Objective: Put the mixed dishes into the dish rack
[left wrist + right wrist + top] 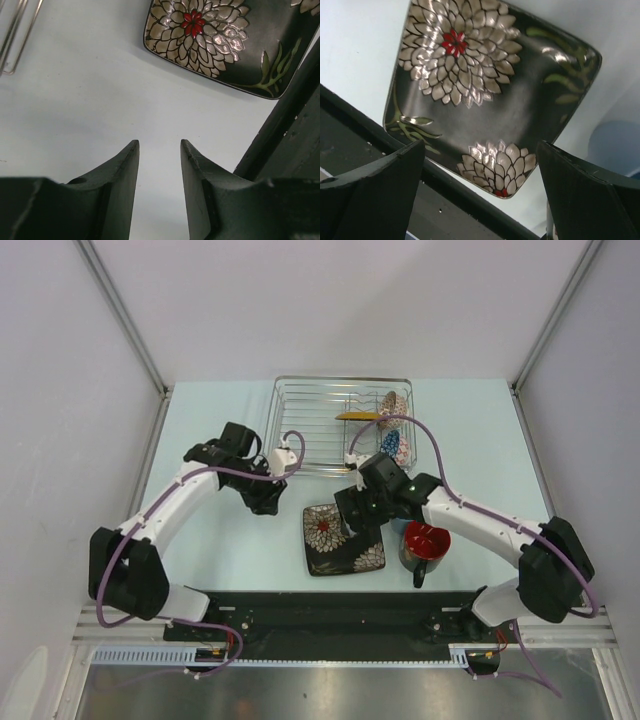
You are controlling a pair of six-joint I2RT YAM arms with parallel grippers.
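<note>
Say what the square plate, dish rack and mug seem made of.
Square plate: likely glazed ceramic, glossy; sharp highlights on its dark, flower-painted face.
Dish rack: thin metal wire, bright silver; chromed or stainless, cannot tell which.
Mug: probably glazed ceramic, dark outside, red inside; too small to be sure.

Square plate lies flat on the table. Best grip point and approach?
Probably its raised rim, pinched from above at the left edge: the square plate lies flat, so only the rim offers a hold, and the mug crowds its right side.
</note>
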